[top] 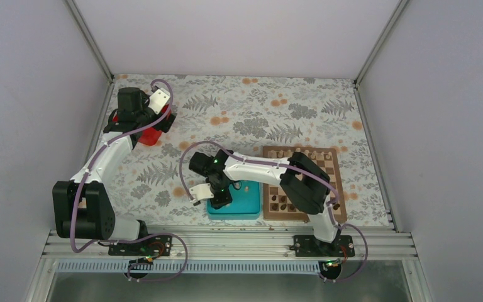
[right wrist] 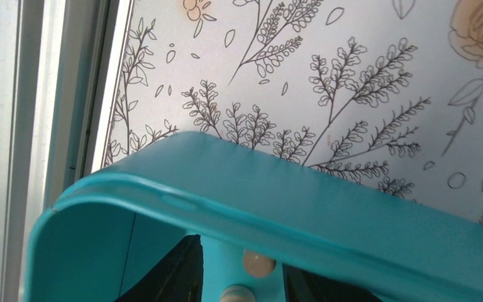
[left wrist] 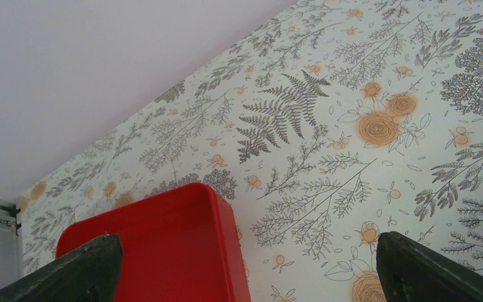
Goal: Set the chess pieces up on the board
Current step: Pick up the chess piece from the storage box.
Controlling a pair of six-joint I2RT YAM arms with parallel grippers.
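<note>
Looked down into a booth of plain pale walls (top: 226,31), floored with a surface (top: 258,113) printed in grey ferns and orange flowers. Found the board (top: 331,168) at the near right of that surface, partly hidden under the right arm (top: 270,167). Made out a row of small chessmen (top: 308,155) along its far edge and a few dark chessmen (top: 280,201) at its near left corner; could not sort the far row by colour at that size. Saw a teal tray (top: 248,204) just left of the board, edge to edge with it or nearly so.

Traced the right arm from its base leftward across the board and down into the left half of the teal tray. From the right wrist, caught the tray's rim close up and, below it, two dark fingers (right wrist: 176,277) standing apart: right jaws parted, with two rounded pale chess pieces (right wrist: 258,263) in the gap. Could not judge any contact between finger and piece.

Found the left arm (top: 110,157) stretched to the far left, above a red tray (top: 151,135). From the left wrist, saw only the two finger tips (left wrist: 88,270) at the lower corners of the view: left jaws spread wide, over the red tray's corner and the printed surface beyond.
</note>
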